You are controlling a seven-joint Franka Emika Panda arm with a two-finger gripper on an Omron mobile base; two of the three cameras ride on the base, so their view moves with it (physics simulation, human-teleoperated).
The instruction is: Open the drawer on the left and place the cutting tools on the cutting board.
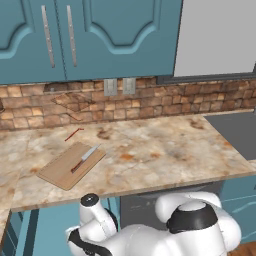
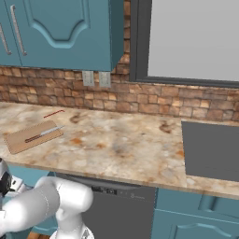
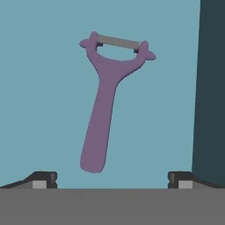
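1. While the gripper (image 3: 112,180) hangs over the peeler (image 3: 105,103), its jaws stand wide apart with nothing between them; the two fingertips (image 3: 44,179) sit at the 7 and 5 o'clock corners of the hand view.
2. Peeler: purple, Y-shaped, lying flat on the pale teal floor of the drawer (image 3: 48,96). Head with grey blade points to 12 o'clock in the hand view, handle end toward 6 o'clock, between the fingertips but touching neither.
3. Dark drawer wall runs down the 3 o'clock edge of the hand view, well clear of the peeler.
4. Knife (image 1: 85,158) lies on the cutting board (image 1: 60,175), silver blade toward 1 o'clock in the left base view, reddish-brown handle toward 7 o'clock.
5. Board sits flat on the counter (image 1: 150,155) at the left end, angled to the counter edge; also visible at 9 o'clock in the right base view.
6. Thin red stick (image 1: 73,134) lies on the counter just beyond the board, at its 12 o'clock, apart from it.
7. Arm reaches down below the counter edge, at 6 o'clock in the left base view.
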